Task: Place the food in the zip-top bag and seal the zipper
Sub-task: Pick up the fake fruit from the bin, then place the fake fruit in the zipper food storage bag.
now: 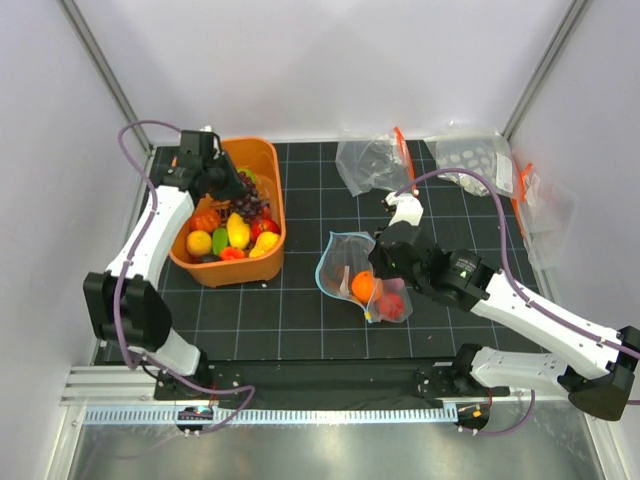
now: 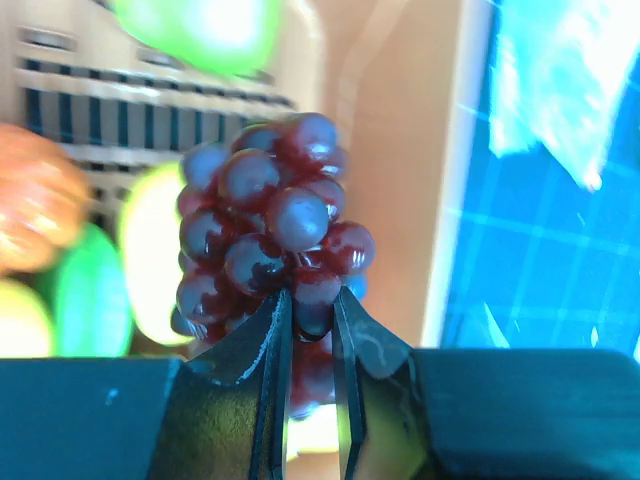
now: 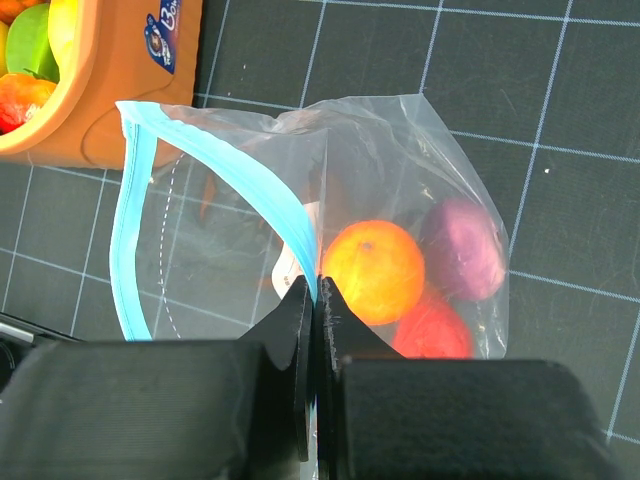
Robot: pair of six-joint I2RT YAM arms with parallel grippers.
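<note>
The zip-top bag [image 1: 340, 262] lay on the mat [image 1: 300, 330] beside the orange basket [image 1: 277, 175], its long axis diagonal and its mouth toward the basket, with three food pieces [image 3: 372, 272] inside. The right gripper [image 3: 316, 300] was closed tight on the zipper [image 3: 135, 230]. The left gripper [image 2: 311, 325] pinched one grape bunch [image 2: 275, 215] at the basket.

The left gripper [image 2: 312, 300] is pinching a bunch of shiny dark purple-red toy grapes [image 2: 275, 215] near its bottom. Its two black fingers are pressing on the lowest grapes. The bunch is sticking up toward 12 o'clock. Behind it, a smooth orange plastic basket wall [image 2: 400, 150] is standing. At 9 o'clock, a blurry orange toy fruit [image 2: 35, 195] and a blurry green one [image 2: 85, 290] are lying. At 3 o'clock, a blue-looking mat with pale grid lines [image 2: 540, 260] is showing.
</note>
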